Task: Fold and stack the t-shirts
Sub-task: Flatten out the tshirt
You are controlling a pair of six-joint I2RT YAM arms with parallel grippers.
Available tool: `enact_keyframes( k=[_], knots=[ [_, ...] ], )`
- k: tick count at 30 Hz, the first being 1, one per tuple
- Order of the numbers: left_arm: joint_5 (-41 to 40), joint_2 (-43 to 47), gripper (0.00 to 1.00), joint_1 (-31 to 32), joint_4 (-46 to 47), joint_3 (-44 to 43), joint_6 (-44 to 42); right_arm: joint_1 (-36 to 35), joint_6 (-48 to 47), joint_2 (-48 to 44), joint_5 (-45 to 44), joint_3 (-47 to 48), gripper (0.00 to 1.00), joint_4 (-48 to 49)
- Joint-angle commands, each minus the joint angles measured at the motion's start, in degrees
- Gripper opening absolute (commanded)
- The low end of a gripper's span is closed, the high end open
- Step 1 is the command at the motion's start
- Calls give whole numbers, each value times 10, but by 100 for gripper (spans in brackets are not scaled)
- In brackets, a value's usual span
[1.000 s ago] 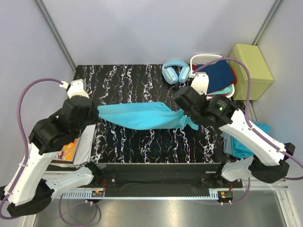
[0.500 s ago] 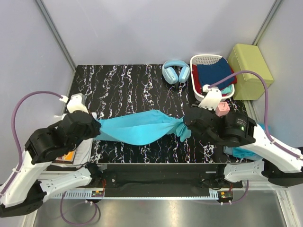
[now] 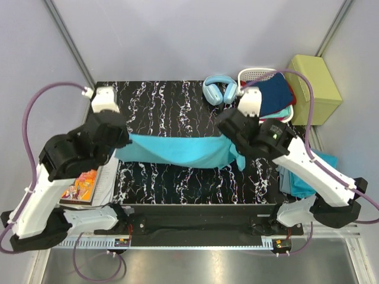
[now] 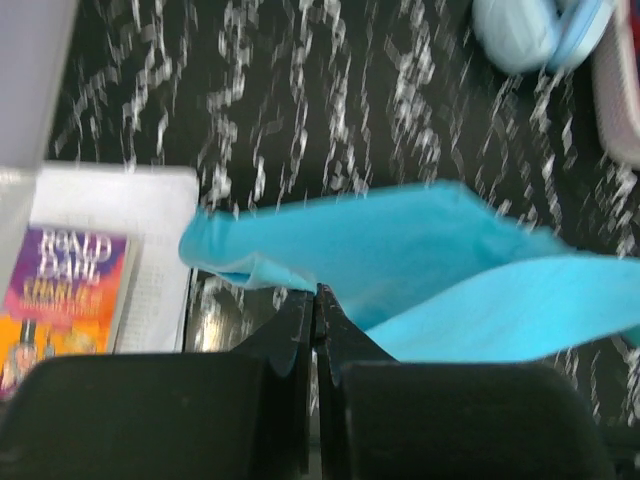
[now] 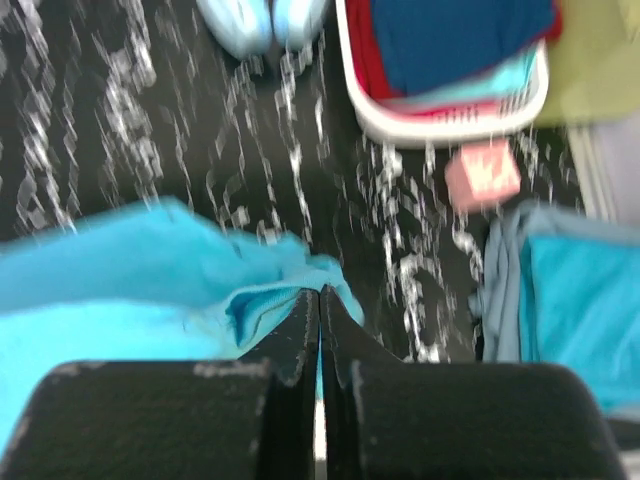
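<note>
Turquoise-blue t-shirt [image 3: 177, 151] pulled long and flat between left gripper [image 3: 122, 139] and right gripper [image 3: 230, 137], one end pinched in each. Small flap hangs under right gripper. Blue shirt pile [image 3: 305, 177] folded, further right of right gripper.

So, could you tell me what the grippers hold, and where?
One turquoise t-shirt: left gripper pinches its left end, right gripper its right end.

t-shirt [image 3: 177, 151] spans table [image 3: 160, 97] middle; headphones [image 3: 219, 90] behind, basket [image 5: 450, 128] right of them; book [image 3: 80, 189] far left.
</note>
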State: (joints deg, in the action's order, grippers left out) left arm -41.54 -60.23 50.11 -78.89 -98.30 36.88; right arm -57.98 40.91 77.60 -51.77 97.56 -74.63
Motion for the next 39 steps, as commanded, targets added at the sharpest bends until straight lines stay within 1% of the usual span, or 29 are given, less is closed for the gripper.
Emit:
enact_keyframes(
  k=[1,3,4,5,6,8,10,11,12,14,15,17,18,21,22,25,30,33,39],
  knots=[
    [-97,-77,0,3,89,-127,-137,70,-193,46,-52,130,0,132],
    [-144,-106,0,2,138,-170,-199,107,-250,70,-28,165,0,184],
    [-156,-133,0,2,157,-184,-220,143,-260,95,-18,197,0,198],
    [-165,-144,0,2,199,-194,-262,159,-271,108,0,215,0,209],
    [-179,-164,0,2,222,-197,-284,170,-277,139,6,253,0,221],
    [-194,-195,0,-1,251,-229,-319,198,-270,168,26,284,0,228],
    [-172,-235,0,-19,269,-247,-328,207,-270,220,30,334,0,227],
    [-146,-248,0,-28,272,-273,-325,214,-267,239,36,352,0,223],
    [-132,-272,0,-38,271,-287,-321,217,-267,271,39,390,0,220],
    [-91,-305,0,-69,276,-325,-311,221,-267,301,47,428,0,218],
    [-79,-314,0,-89,279,-335,-310,224,-269,328,56,465,0,219],
    [-38,-340,0,-108,287,-356,-310,232,-261,351,73,497,0,216],
    [-29,-347,0,-125,291,-357,-310,233,-261,371,78,524,0,216],
    [-13,-371,0,-144,317,-355,-329,239,-260,395,88,566,0,221],
    [-7,-378,0,-149,327,-357,-336,239,-262,401,89,576,0,222],
    [40,-401,0,-182,326,-377,-314,238,-265,418,88,599,0,233],
    [94,-426,0,-221,324,-409,-283,235,-302,417,93,602,0,301],
    [117,-433,0,-232,327,-425,-271,234,-321,405,92,601,0,326],
    [139,-433,0,-231,335,-467,-270,226,-347,360,91,591,0,346]
  ],
)
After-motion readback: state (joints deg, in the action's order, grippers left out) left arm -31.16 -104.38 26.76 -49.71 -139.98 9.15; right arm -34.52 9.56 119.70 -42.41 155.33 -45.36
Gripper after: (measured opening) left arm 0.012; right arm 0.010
